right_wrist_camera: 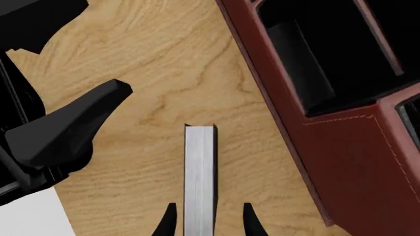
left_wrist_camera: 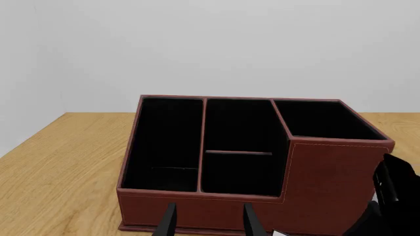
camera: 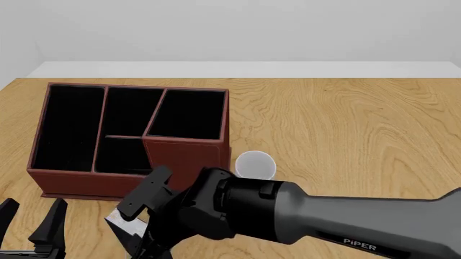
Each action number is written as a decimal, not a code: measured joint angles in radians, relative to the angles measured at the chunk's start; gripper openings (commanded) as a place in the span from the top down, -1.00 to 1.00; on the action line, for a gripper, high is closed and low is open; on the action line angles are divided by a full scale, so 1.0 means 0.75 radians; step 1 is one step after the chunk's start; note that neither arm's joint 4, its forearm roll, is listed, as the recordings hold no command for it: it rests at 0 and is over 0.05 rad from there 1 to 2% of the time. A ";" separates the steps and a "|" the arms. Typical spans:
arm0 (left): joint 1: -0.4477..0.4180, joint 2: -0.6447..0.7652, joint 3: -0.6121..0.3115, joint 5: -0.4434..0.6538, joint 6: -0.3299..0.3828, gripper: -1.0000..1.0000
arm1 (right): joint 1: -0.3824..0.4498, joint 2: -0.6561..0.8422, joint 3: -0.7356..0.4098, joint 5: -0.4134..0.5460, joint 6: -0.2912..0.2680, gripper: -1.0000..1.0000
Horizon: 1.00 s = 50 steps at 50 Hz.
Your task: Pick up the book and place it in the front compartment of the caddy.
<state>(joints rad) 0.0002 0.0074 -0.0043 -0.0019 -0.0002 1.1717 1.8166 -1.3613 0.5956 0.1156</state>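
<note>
Two grippers shared the near edge of the table. Nearest the camera, the right gripper [right_wrist_camera: 206, 221] was open around the book [right_wrist_camera: 200, 177], its fingertips [right_wrist_camera: 166, 220] clear of the black covers on either side while the white page block faced the wrist camera. Grasping it edge-on like that would probably suit the job, since a thin book carried upright can be slid down into a narrow slot rather than laid flat. In the front view the book [camera: 128, 227] showed only as a pale corner under the right arm, still standing on the table [camera: 346, 135] and just short of the caddy [camera: 72, 181], not yet over any compartment.

Beside it, the left gripper [camera: 32, 226] sat low at the near left corner with its fingers [camera: 56, 216] spread and nothing between them. It appeared parked there to keep out of the way, and its camera looked straight into the caddy [left_wrist_camera: 217, 206], giving a clear check on the four black compartments.

Beyond the arm, the white mug [camera: 255, 164] stood just beside the caddy's taller corner section. Judging from this, the grasp, the lift and the carry over the front wall remained; the mug and that taller corner looked like the things to avoid brushing.
</note>
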 measured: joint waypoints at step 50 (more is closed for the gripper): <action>0.000 0.000 0.000 0.000 0.000 -1.00 | -0.044 -0.031 -0.060 0.038 -0.108 1.00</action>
<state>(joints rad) 0.0002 0.0074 -0.0043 -0.0019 -0.0002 1.1388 1.7934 -1.4065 0.6242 0.0344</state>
